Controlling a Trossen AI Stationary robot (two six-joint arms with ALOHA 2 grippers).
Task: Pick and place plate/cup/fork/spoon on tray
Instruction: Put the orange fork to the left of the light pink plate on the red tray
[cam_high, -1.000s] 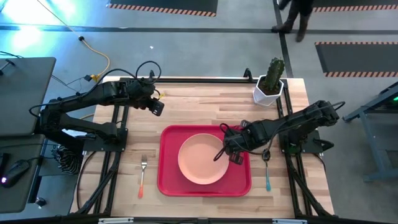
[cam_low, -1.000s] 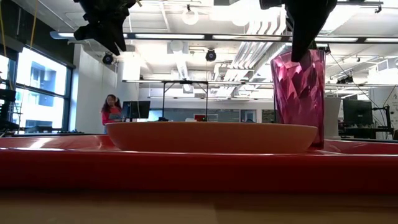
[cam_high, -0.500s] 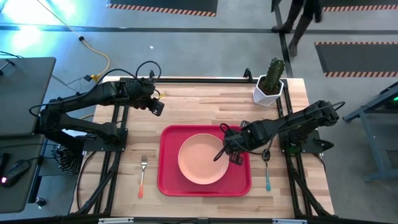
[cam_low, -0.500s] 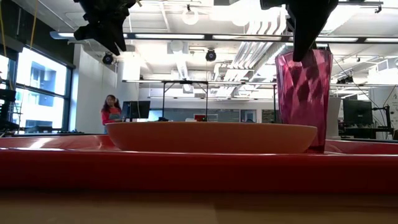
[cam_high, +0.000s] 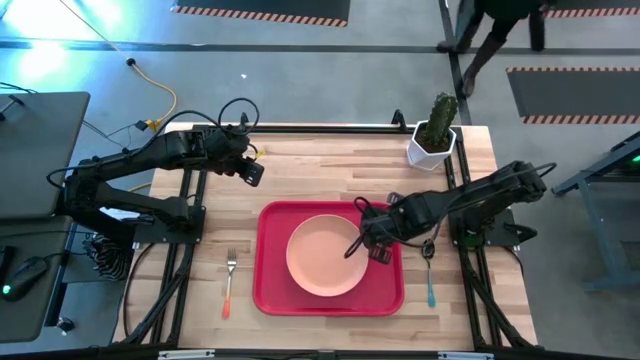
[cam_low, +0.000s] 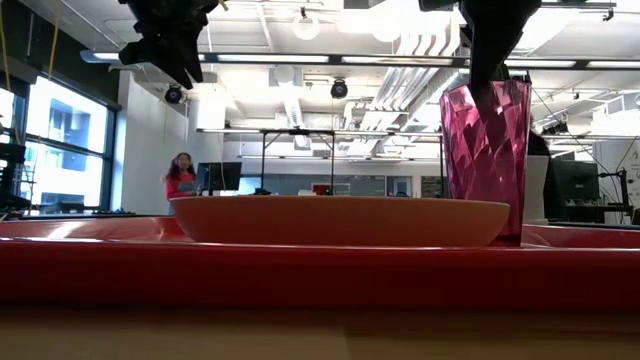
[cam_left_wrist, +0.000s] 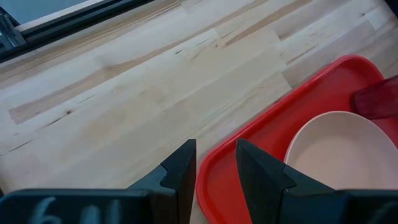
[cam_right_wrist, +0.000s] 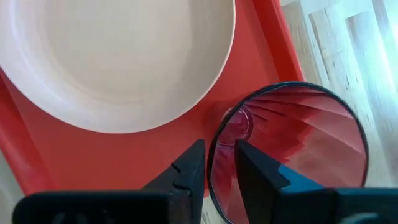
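The red tray (cam_high: 270, 290) lies on the table's near middle with the peach-pink plate (cam_high: 325, 255) on it. The red-pink cup (cam_low: 485, 160) stands upright on the tray at the plate's right side, and my right gripper (cam_right_wrist: 214, 168) is part open at its rim from above. My left gripper (cam_high: 250, 172) hangs open and empty over bare wood at the far left, beyond the tray's corner (cam_left_wrist: 214, 180). The fork (cam_high: 229, 282) lies flat on the table left of the tray. The spoon (cam_high: 430, 280) lies flat right of the tray. My right gripper straddles the cup's wall at the rim (cam_right_wrist: 212, 146) on the side next to the plate, one finger inside the cup and one outside. The fingers come from above, pointing down. The cup is upright, and its base (cam_right_wrist: 239, 124) seems to rest on the tray.
A white pot with a green cactus (cam_high: 432, 135) stands at the table's far right corner. Bare wood lies beyond the tray and to its left. People show in the room beyond the table.
The cup in my right gripper has swayed a little toward one side and back. It now stands upright at the same spot beside the plate. The gripper has opened partway at the rim.
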